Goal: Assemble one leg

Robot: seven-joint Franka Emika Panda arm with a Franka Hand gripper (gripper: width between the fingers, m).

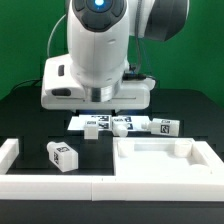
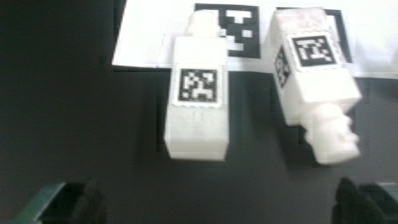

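Your tool [image 2: 217, 203], fingers spread wide apart, hovers over the black table [image 2: 71, 130] with the leg [image 2: 196, 105] lying just ahead (a twin post [image 2: 317, 90] just beside it), its long axis squarely crossing the fingers' closing line.

Leg [image 2: 196, 100] beside second leg [image 2: 317, 90] — marker board [image 2: 146, 35] near.

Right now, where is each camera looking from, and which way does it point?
Exterior view: sits off the arm, faces it over the black table; the arm shows.
Wrist view: on the wrist, looks down at two legs by the marker board; the open gripper shows.
Both share those legs and the marker board.
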